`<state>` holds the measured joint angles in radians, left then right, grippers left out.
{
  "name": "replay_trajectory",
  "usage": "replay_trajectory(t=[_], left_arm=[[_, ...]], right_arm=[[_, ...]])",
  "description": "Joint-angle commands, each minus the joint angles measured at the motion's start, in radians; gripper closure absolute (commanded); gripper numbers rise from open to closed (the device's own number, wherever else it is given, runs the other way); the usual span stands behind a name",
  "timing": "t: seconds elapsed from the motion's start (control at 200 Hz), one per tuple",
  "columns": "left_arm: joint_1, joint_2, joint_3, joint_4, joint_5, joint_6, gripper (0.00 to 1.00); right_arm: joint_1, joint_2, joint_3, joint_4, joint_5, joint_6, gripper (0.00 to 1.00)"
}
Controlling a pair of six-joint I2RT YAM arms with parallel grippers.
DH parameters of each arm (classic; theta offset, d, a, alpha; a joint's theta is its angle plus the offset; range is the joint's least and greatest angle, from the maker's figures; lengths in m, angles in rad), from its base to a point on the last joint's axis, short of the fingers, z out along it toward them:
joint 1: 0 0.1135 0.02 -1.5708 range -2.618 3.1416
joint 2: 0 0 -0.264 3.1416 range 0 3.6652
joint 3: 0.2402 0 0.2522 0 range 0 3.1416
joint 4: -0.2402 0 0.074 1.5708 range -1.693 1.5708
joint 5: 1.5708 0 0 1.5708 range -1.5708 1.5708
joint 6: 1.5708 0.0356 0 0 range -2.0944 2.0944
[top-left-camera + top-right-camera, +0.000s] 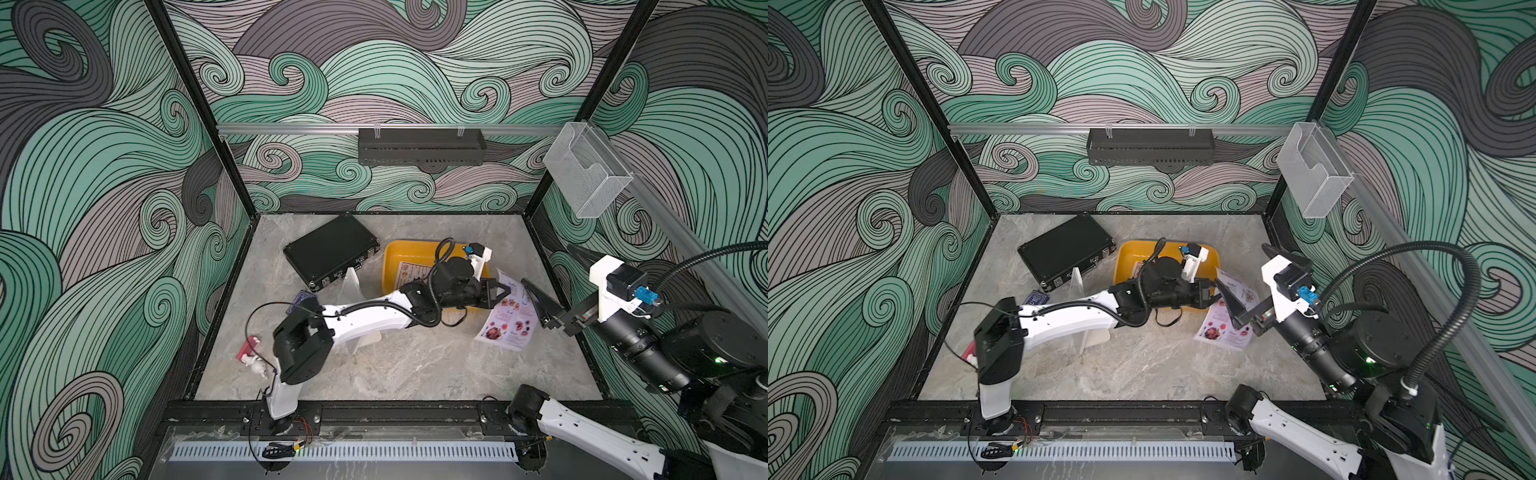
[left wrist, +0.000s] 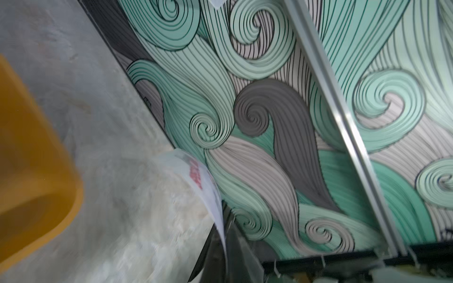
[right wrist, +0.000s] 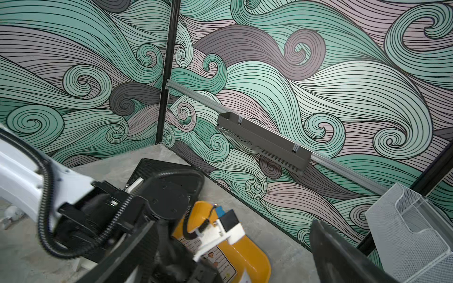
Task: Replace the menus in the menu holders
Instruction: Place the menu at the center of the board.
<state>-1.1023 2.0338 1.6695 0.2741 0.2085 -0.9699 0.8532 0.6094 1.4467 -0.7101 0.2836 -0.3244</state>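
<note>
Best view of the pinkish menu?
A top view: pinkish menu shows most of its printed face; the right gripper partly covers it in a top view. Left wrist: blurred curled edge. Right wrist: only a small corner visible.

- Left wrist view is smeared: the red heading on the pinkish menu (image 2: 196,176) is unreadable, and the fingers of the left gripper (image 2: 224,247) run off the bottom edge.
- In both top views, at frame centre, the left arm (image 1: 365,316) covers most of the second menu (image 1: 409,272) and the menu holder (image 1: 352,284).
- The print on the small blue card (image 1: 302,298) is too small to read.
</note>
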Motion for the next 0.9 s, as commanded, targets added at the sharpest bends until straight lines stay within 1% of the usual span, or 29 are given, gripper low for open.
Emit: replay_trajectory(t=[0.0, 0.03, 0.055, 0.105, 0.16, 0.3, 0.46, 0.525, 0.605, 0.65, 0.756, 0.806, 0.851, 0.896], left_arm=[[-0.010, 0.170, 0.177, 0.078, -0.028, -0.280, 1.00], [-0.013, 0.216, 0.216, 0.081, -0.031, -0.339, 1.00], [-0.017, 0.248, 0.232, 0.103, -0.034, -0.376, 1.00], [-0.019, 0.291, 0.249, 0.122, -0.055, -0.416, 1.00], [-0.022, 0.325, 0.273, 0.087, -0.074, -0.412, 1.00], [-0.018, 0.407, 0.299, 0.032, -0.088, -0.401, 1.00], [-0.016, 0.498, 0.325, -0.036, -0.087, -0.453, 1.00], [-0.016, 0.507, 0.325, -0.081, -0.100, -0.479, 1.00], [-0.007, 0.511, 0.317, -0.080, -0.117, -0.493, 1.00], [-0.004, 0.508, 0.322, -0.106, -0.130, -0.484, 0.96], [0.001, 0.492, 0.323, -0.182, -0.160, -0.456, 0.92], [0.001, 0.481, 0.320, -0.225, -0.174, -0.456, 0.83], [0.001, 0.474, 0.315, -0.238, -0.183, -0.455, 0.73], [-0.001, 0.463, 0.314, -0.253, -0.193, -0.446, 0.67]], right_arm=[[-0.001, -0.017, -0.009, 0.051, -0.031, 0.035, 0.01], [-0.001, -0.020, -0.014, 0.056, -0.033, 0.040, 0.01], [-0.001, -0.019, -0.016, 0.043, -0.044, 0.016, 0.01], [-0.001, -0.013, -0.012, 0.019, -0.021, 0.002, 0.01], [-0.002, -0.015, -0.018, 0.009, 0.020, -0.005, 0.01], [-0.002, -0.019, -0.040, -0.007, 0.054, -0.033, 0.01], [-0.002, -0.016, -0.050, -0.005, 0.051, -0.035, 0.01], [-0.002, -0.016, -0.056, -0.001, 0.052, -0.032, 0.01], [-0.002, -0.018, -0.063, 0.002, 0.050, -0.026, 0.01], [-0.002, -0.019, -0.066, 0.003, 0.049, -0.024, 0.01], [-0.001, -0.017, -0.066, 0.003, 0.047, -0.021, 0.01], [-0.001, -0.016, -0.065, 0.003, 0.049, -0.021, 0.01], [-0.001, -0.016, -0.065, 0.004, 0.050, -0.019, 0.01], [-0.002, -0.014, -0.066, 0.003, 0.054, -0.018, 0.01]])
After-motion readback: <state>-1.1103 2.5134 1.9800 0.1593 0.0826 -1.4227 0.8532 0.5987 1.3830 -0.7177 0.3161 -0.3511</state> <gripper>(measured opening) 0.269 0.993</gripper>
